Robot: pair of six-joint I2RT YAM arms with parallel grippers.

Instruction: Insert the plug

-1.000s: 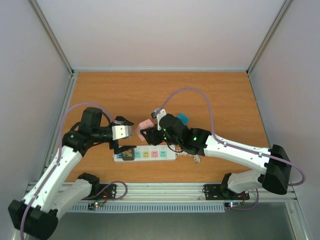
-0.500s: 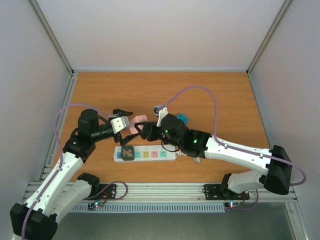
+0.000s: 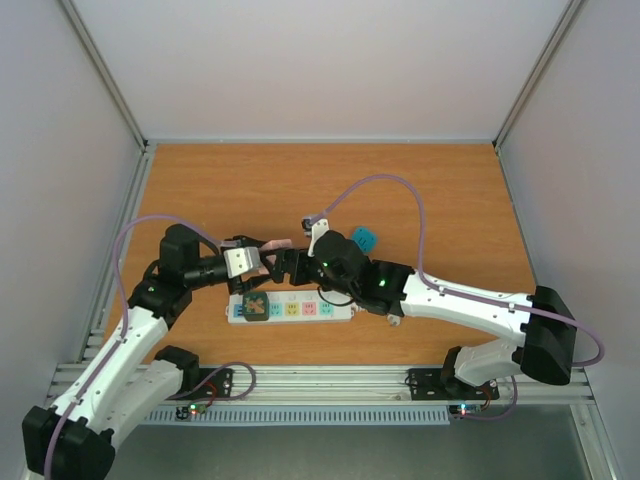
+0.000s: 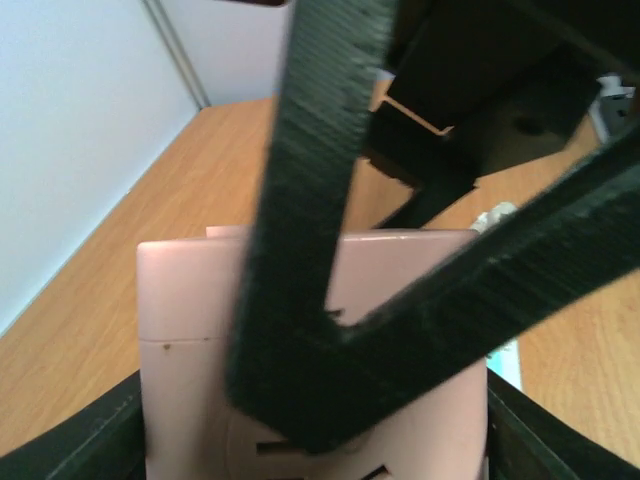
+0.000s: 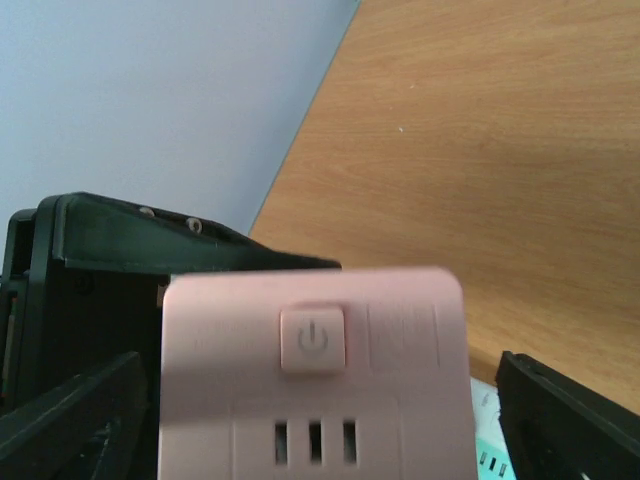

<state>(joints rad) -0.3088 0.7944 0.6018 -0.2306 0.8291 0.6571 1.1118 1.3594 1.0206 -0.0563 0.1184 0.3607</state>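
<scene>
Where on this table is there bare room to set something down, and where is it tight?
Bare: the far half of the table, beyond both arms, and the far-right side past the blue item. Crowded: just above the power strip, where the left gripper and right gripper meet at the pink plug.

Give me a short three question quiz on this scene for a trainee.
1. True or false: the pink plug is already seated in the power strip.
2. Multiple choice: in the right wrist view, what is on the pink plug's face? A) a power button; B) a red rocker switch; C) a round dial.
3. Short answer: at which end of the power strip does the black adapter sit, on the left arm's side or the right arm's?

Key: 1 false, it is up off the strip. 2 A. 3 the left arm's side.
</scene>
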